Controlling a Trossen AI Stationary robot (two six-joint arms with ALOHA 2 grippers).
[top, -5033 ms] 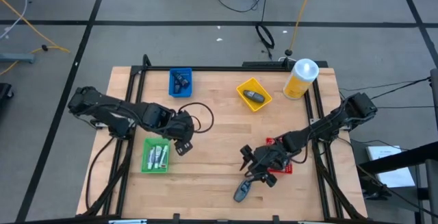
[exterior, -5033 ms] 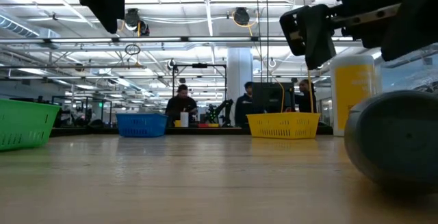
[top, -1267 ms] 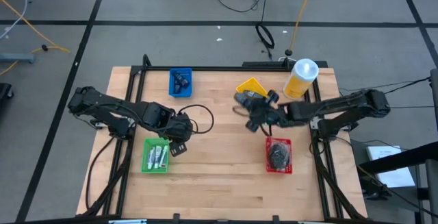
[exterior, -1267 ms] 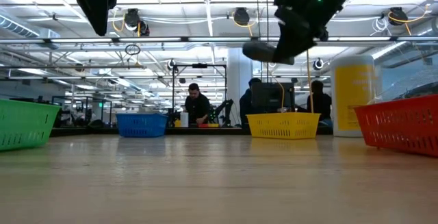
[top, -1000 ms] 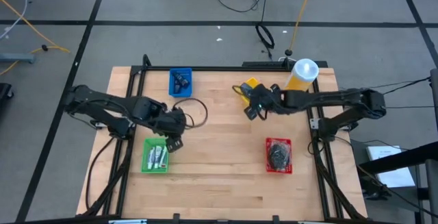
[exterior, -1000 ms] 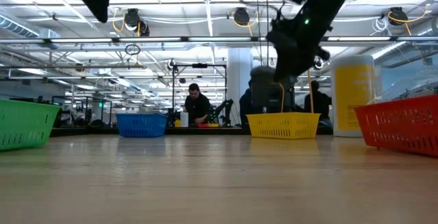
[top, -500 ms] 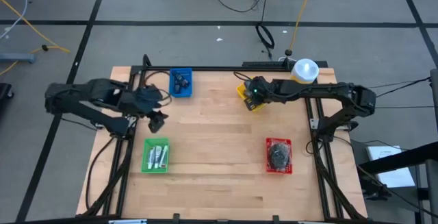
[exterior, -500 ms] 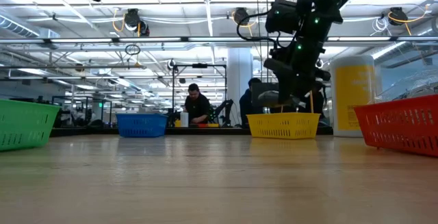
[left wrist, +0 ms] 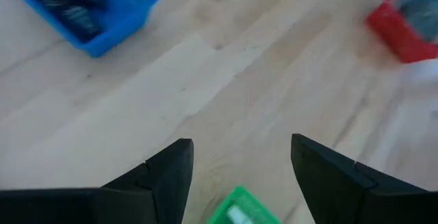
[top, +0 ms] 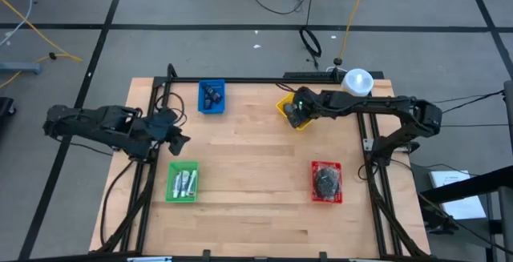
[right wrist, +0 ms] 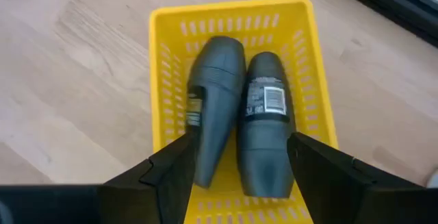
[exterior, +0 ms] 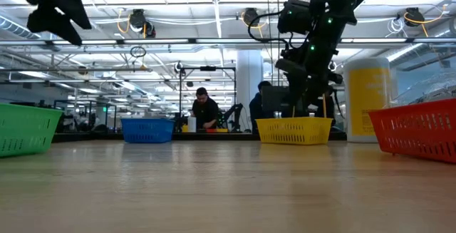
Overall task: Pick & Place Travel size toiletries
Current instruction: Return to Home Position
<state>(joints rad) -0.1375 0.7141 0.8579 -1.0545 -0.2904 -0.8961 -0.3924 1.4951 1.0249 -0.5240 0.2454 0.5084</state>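
- The right gripper (top: 297, 112) hangs straight over the yellow bin (right wrist: 226, 6), which sits near the back edge of the counter (top: 256, 214). Its fingers (right wrist: 171, 176) are spread apart with nothing between them.
- Inside the yellow bin lie two dark-grey deodorant sticks (right wrist: 265, 114), flat and side by side. They touch along their flanks, and their long axes run along the bin's length.
- One stick carries a pale printed label (right wrist: 274, 99) and the other has a small pale mark on its side. The print on both is too fine to read.
- The yellow bottle (exterior: 367, 94) with a white cap stands just beside the yellow bin, towards the right arm's side. I can make out no writing on it.
- The blue bin (top: 212, 97) sits along the same back edge as the yellow bin, on the left arm's side. It holds dark-blue tubes (top: 211, 94) in a small heap, and I cannot tell which way they point.
- The red bin (top: 326, 181) is forward of the yellow bin and holds dark-grey items (top: 325, 179) whose shapes I cannot make out.
- The green bin (top: 183, 181) lies well away from the yellow bin, diagonally across the counter. Its white tubes (top: 186, 183) lie parallel along its length.
- The left gripper (top: 178, 138) hovers between the blue and green bins, far from the yellow bin. Its fingers (left wrist: 168, 172) are parted and empty.
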